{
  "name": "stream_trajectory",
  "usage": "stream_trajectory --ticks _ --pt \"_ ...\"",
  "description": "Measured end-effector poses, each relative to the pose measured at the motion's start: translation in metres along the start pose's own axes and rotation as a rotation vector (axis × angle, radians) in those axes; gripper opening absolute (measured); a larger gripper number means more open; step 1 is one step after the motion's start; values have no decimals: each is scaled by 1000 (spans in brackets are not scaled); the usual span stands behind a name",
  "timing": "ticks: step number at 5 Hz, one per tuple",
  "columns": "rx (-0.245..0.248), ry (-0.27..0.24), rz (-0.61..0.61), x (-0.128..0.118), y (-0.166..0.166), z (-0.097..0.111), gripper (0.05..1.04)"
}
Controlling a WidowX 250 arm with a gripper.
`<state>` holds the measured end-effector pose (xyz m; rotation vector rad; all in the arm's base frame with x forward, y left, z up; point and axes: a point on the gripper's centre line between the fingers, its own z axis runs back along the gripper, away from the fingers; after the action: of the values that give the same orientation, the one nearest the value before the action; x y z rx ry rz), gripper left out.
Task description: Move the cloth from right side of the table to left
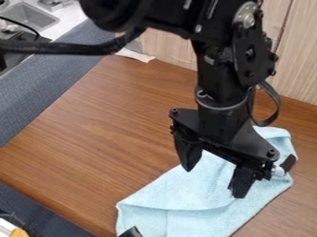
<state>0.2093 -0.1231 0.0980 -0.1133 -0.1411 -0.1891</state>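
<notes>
The gripper point(213, 183), its fingers apart, hangs over the pale blue cloth point(180, 201) at lower right, perhaps touching it.

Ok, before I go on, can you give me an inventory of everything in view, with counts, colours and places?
Cloth: one, light blue, on the table's right part, below the gripper
Table: one, brown wood grain, centre
Wall panelling: pale wood, behind the table
Blue-grey surface: along the table's left side
Sink: one, grey, upper left corner
White scrap: one, at the table's back edge
Small black piece: one, bottom edge, over the cloth's near end; cannot tell what
White and orange-brown item: bottom left corner, unclear
Cable: one, thick, black, upper left to the arm
Robot arm: one, black, from the top edge
Gripper: one, black, open, above the cloth
</notes>
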Motion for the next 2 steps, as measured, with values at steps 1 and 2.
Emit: stream_trajectory --ticks 1,2 --pt "8 23 0 -2 1 -6 1000" --pt "11 60 14 6 5 -22 1000"
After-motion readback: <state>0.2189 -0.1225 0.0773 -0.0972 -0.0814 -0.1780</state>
